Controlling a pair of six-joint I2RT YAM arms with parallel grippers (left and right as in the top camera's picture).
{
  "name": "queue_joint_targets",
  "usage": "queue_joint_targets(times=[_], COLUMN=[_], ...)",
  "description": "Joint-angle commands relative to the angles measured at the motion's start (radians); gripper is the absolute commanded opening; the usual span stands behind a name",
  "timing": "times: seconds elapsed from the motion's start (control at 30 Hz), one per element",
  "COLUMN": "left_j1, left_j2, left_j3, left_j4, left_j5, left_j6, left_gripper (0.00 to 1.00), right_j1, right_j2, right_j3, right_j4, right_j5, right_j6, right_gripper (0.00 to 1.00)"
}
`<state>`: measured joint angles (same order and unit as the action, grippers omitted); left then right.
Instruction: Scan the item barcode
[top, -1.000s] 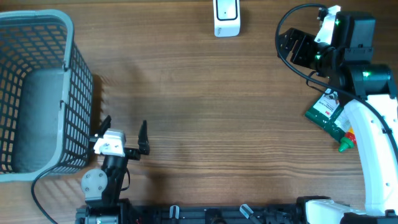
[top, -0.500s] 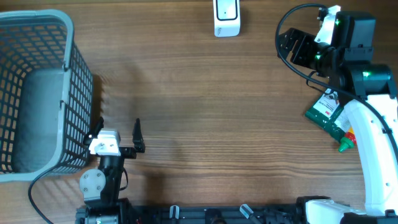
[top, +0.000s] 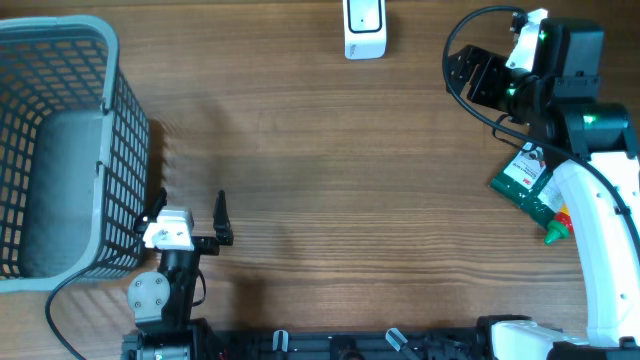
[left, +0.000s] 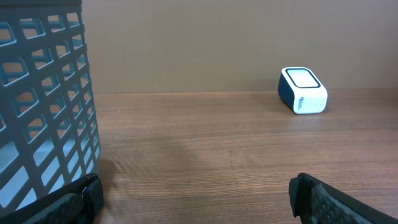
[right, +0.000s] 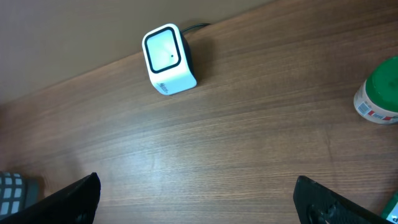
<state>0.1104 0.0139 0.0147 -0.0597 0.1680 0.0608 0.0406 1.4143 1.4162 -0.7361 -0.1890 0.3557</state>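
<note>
Left gripper (top: 190, 207) and right gripper (top: 464, 80): jaws wide apart, both empty. Scanner's (top: 364, 28) at 12 o'clock, green pouch (top: 520, 182) at 3.

Counting off now: one wooden table (top: 330, 210), and on its left side one grey basket (top: 128, 160), just the one. At the far edge, one white scanner (top: 364, 28). Over on the right, one green pouch (top: 522, 182) (partly tucked under the arm, so one is all I can vouch for). Two arms in play, two grippers: the left gripper (top: 190, 203) and the right gripper (top: 465, 80). The right wrist view also catches one green-topped container (right: 380, 93) at its edge; second item or the same pouch, can't tell.
</note>
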Motion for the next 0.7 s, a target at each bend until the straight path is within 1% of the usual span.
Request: queue_joint_targets(times=[0.0, 0.17, 0.23, 0.3, 0.33, 0.57, 0.67], left_j1=[0.006, 0.006, 0.006, 0.006, 0.006, 0.006, 0.006], left_j2=[-0.009, -0.009, -0.009, -0.009, -0.009, -0.009, -0.009], left_j3=[-0.009, -0.009, -0.009, -0.009, -0.009, -0.009, -0.009], left_j4=[0.0, 0.0, 0.0, 0.0, 0.0, 0.0, 0.0], left_j5=[-0.013, -0.013, -0.013, -0.013, -0.013, -0.013, -0.013], left_j6=[-0.013, -0.013, -0.013, -0.013, -0.013, -0.013, -0.013], left_gripper=[1.0, 1.0, 1.0, 1.0, 1.0, 1.0, 1.0], right_j1=[0.001, 0.001, 0.001, 0.001, 0.001, 0.001, 0.001], right_j2=[0.002, 0.002, 0.002, 0.002, 0.002, 0.002, 0.002], right_j3=[0.003, 0.003, 0.003, 0.003, 0.003, 0.003, 0.003], right_j4=[0.002, 0.002, 0.006, 0.006, 0.005, 0.005, 0.007], right_j5=[0.013, 0.013, 0.108, 0.206, 0.222, 0.219, 0.246], right_j6=[0.011, 0.012, -0.037, -0.039, -0.04, -0.04, -0.041], right_gripper=[1.0, 1.0, 0.99, 1.0, 1.0, 1.0, 1.0])
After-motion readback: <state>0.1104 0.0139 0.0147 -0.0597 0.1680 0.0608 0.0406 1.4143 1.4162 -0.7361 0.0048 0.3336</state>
